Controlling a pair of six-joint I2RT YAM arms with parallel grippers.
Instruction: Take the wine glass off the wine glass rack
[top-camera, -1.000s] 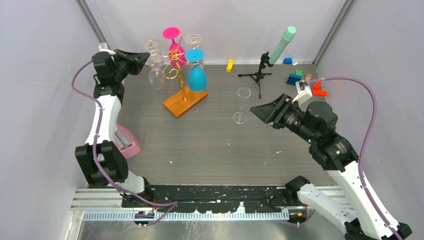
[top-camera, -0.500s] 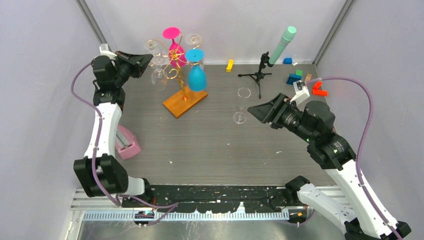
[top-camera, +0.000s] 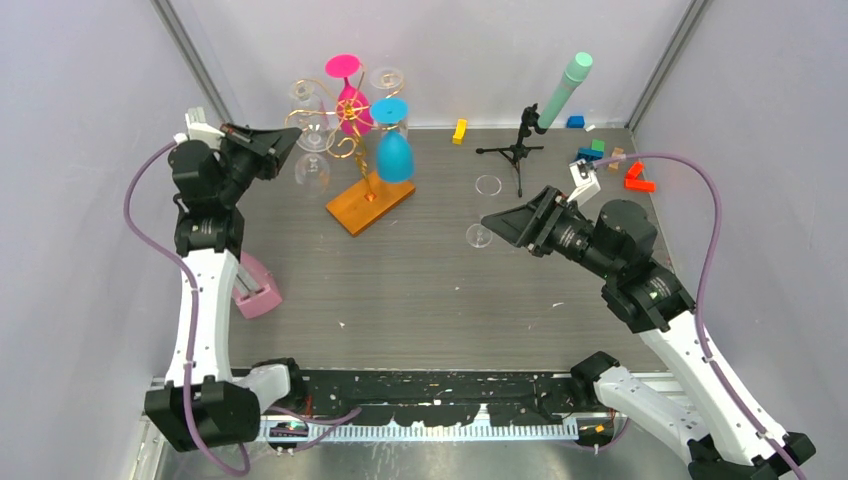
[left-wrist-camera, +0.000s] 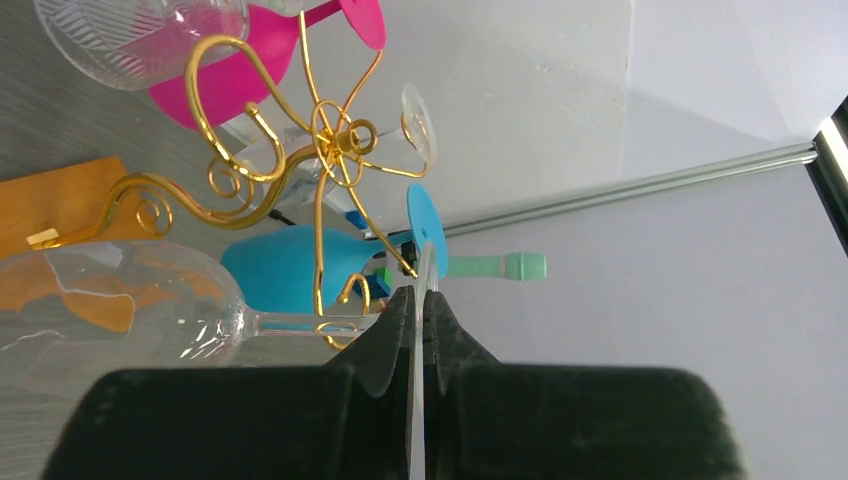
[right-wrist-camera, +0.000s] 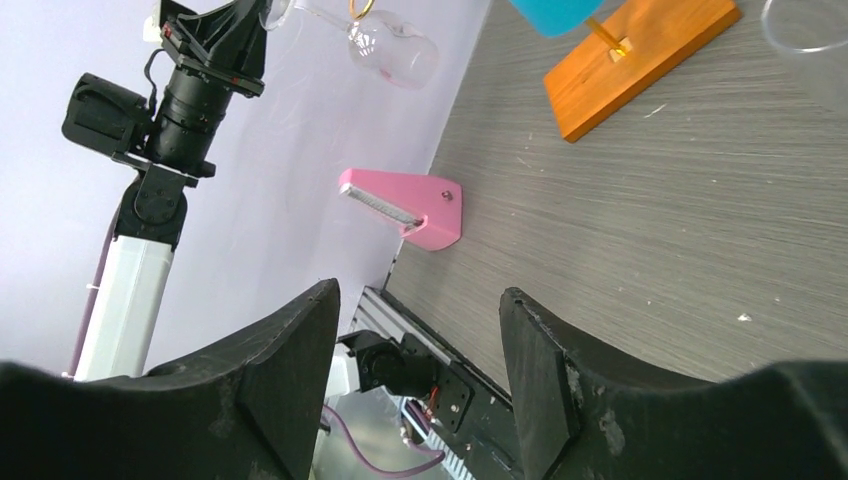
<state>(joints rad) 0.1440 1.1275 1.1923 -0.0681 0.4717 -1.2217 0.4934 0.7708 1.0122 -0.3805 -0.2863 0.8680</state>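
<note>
The wine glass rack is a gold wire tree (top-camera: 349, 141) on an orange base (top-camera: 370, 203), also in the left wrist view (left-wrist-camera: 320, 140). A pink glass (top-camera: 352, 105), a blue glass (top-camera: 394, 155) and clear glasses hang on it. My left gripper (top-camera: 287, 136) is shut on the thin foot of a clear wine glass (top-camera: 313, 170). In the left wrist view its fingers (left-wrist-camera: 398, 320) pinch the foot, and the stem runs left past a gold curl to the bowl (left-wrist-camera: 110, 310). My right gripper (top-camera: 500, 222) is open and empty over mid-table, jaws wide apart (right-wrist-camera: 420, 300).
A black tripod (top-camera: 517, 152) holds a mint cylinder (top-camera: 566, 87) at the back right. Coloured blocks (top-camera: 590, 155) and a yellow block (top-camera: 459, 131) lie near it. A clear wine glass stands by my right gripper. A pink wedge (top-camera: 250, 285) lies at the left.
My left arm has drawn back toward the near left, carrying the clear glass higher and away from the rack's top. My right gripper has moved a little left.
</note>
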